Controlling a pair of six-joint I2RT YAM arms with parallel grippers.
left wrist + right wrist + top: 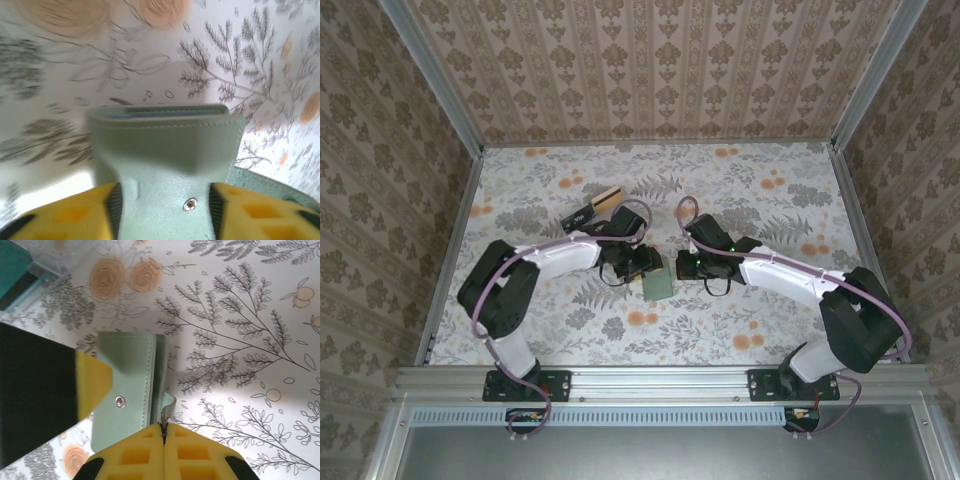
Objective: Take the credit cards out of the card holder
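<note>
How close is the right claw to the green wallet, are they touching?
Touching. The right wrist view shows the right gripper shut, with a thin edge of the card holder pinched between its yellow fingertips.

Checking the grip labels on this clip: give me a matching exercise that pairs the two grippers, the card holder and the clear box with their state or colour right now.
Things:
1. left gripper
2. right gripper
3. card holder
4. clear box

States:
a. jaws shut on a thin flap
b. something teal inside
c. jaws apart, one on each side of the holder
d. pale green, with a metal snap

Pairs: 1-c, 2-a, 3-d, 4-b.
</note>
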